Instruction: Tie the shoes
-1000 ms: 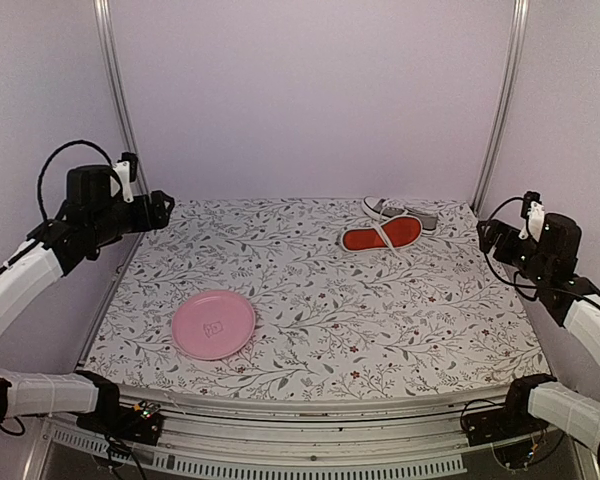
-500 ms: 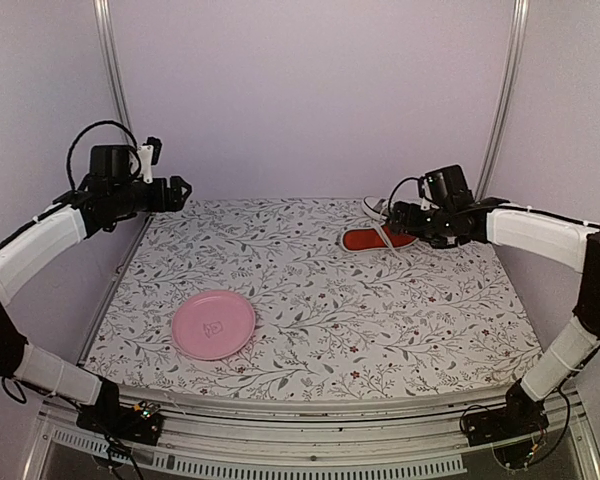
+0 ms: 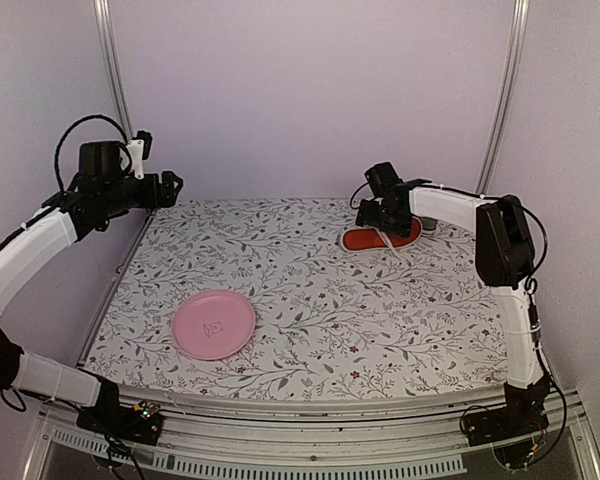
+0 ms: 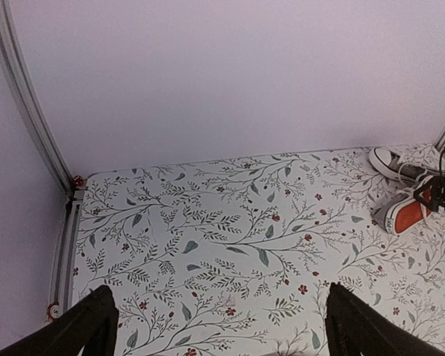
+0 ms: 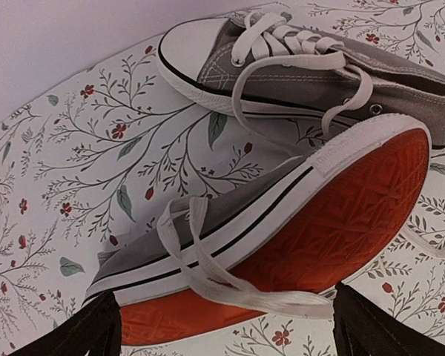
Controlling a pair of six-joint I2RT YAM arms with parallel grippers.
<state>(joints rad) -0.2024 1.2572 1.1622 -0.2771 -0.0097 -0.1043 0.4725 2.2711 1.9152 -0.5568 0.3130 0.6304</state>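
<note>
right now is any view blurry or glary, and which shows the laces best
Right wrist view: sharp and close, white laces and tipped sneaker with its orange sole crisp, no glare, fingers of the right claw dark at the bottom corners. Top external view: soft even lilac-tinted light, sneakers small and far. Left wrist view: floral tablecloth sharp, sneakers tiny at the right edge.

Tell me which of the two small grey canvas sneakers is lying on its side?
The nearer grey canvas sneaker, tipped over with its orange-red sole showing. The other sneaker behind it stands upright, laces on top.
</note>
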